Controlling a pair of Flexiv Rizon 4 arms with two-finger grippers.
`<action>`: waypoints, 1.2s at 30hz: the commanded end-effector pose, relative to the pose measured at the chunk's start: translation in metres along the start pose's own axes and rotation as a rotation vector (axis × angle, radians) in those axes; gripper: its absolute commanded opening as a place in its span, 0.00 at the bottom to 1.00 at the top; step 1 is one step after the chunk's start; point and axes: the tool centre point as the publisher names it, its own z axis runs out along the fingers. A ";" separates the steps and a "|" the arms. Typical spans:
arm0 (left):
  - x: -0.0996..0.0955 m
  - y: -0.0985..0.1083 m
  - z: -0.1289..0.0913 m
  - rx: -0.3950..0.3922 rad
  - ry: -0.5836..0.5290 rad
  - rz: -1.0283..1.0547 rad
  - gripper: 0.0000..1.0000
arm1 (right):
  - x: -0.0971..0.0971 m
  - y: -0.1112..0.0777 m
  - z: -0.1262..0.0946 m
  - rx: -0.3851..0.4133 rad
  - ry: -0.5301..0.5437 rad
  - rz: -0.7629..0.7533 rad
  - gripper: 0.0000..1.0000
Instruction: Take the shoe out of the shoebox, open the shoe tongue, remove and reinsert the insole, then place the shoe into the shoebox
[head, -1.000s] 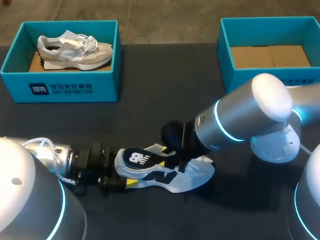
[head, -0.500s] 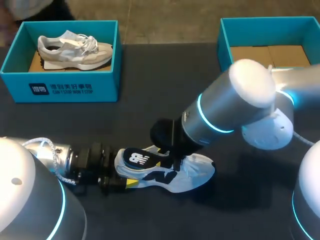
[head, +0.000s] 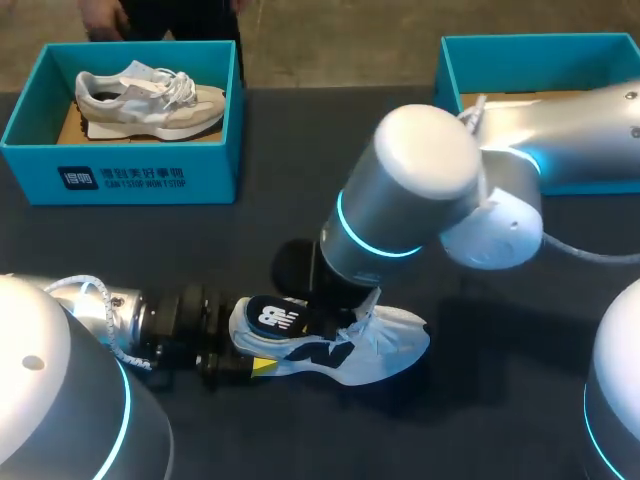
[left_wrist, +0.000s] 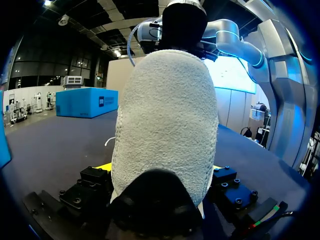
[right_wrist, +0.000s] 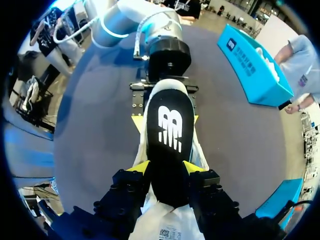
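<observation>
Here the shoe (head: 385, 345) sits on the dark worktop (head: 300, 190), in the near middle. Its long axis runs across the worktop, with the heel pointing toward my left arm and the toe toward my right side. The left fingers (left_wrist: 95, 180) stand one on each side of the heel and press against it, so the left arm holds the shoe by its back end. In the left wrist view the fuzzy heel collar rises straight ahead between them.

The black insole (head: 272, 317), marked with a white logo, lies along the same axis as the shoe. Its broad end lies down inside the heel opening and points toward the left arm. The right arm comes in from the right, and its wrist is above the shoe's middle. The right fingers (right_wrist: 141, 168) are set narrow and pinch the insole from both edges.

Well apart at the far left stands a blue shoebox (head: 140, 175) with a pale shoe (head: 150, 95) lying lengthwise inside. A second blue shoebox (head: 450, 90) stands at the far right.
</observation>
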 end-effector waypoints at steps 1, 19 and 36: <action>-0.001 0.006 0.001 -0.002 -0.002 -0.001 0.00 | 0.003 0.005 0.006 0.053 -0.017 0.010 0.39; -0.001 0.006 0.001 -0.002 -0.002 -0.001 0.00 | -0.008 0.028 -0.004 0.045 0.046 -0.058 0.36; -0.001 0.006 0.001 -0.002 -0.002 -0.001 0.00 | -0.016 0.052 0.001 0.081 0.277 -0.107 0.39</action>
